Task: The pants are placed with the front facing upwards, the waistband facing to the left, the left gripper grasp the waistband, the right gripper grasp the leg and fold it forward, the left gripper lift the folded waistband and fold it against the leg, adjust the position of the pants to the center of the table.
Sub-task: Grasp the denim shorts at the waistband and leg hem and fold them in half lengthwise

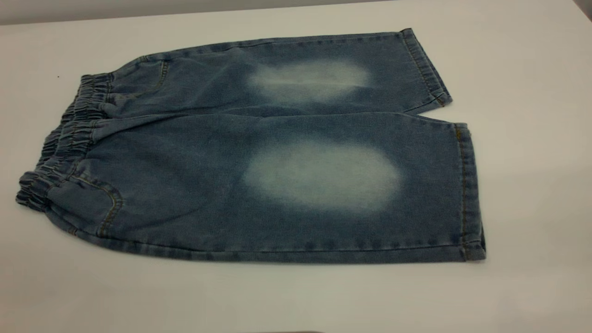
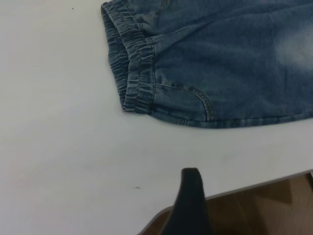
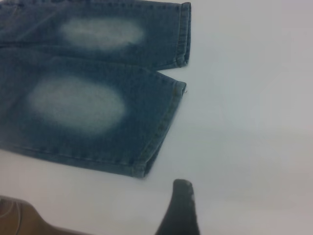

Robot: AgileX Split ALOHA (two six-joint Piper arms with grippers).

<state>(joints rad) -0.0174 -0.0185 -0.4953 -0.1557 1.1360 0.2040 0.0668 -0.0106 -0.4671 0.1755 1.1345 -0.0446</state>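
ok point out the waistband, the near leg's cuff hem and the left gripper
waistband (image 1: pixel 69 134), exterior view, gathered middle.
near leg's cuff hem (image 1: pixel 469 194), exterior view, stitched band.
left gripper (image 2: pixel 191 196), left wrist view, dark finger tip.

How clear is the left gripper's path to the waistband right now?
Probably clear. In the left wrist view only a gripper fingertip shows, near the table edge, with bare tabletop between it and the waistband. The pants lie flat and nothing covers that end. Whether the gripper is open I cannot tell.
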